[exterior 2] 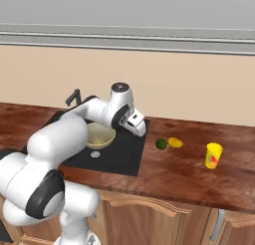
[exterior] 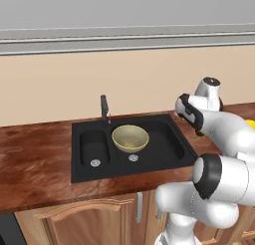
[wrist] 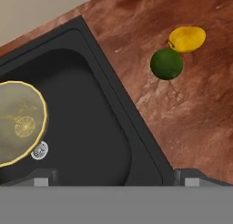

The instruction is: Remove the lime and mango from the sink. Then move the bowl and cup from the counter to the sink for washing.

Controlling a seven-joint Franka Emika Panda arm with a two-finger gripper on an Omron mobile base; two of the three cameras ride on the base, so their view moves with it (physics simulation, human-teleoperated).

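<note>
A: Black sink [exterior: 174, 162] already held the bowl [exterior: 130, 138]; lime [exterior 2: 161, 144] and mango [exterior 2: 175, 142] lay touching on the counter [exterior 2: 169, 174]. What remained?

B: The yellow cup [exterior 2: 213, 155], well right of them. The gripper [exterior 2: 140, 128] hung spread and empty over the sink's right rim. It should have cleared the fruit and straddled the cup upright.

A: Any writing?

B: None legible, just a red mark.

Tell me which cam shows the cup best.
Right base view: the cup stands whole and upright on the counter, red mark facing the camera. In the left base view just a yellow sliver peeks past the arm.
</note>
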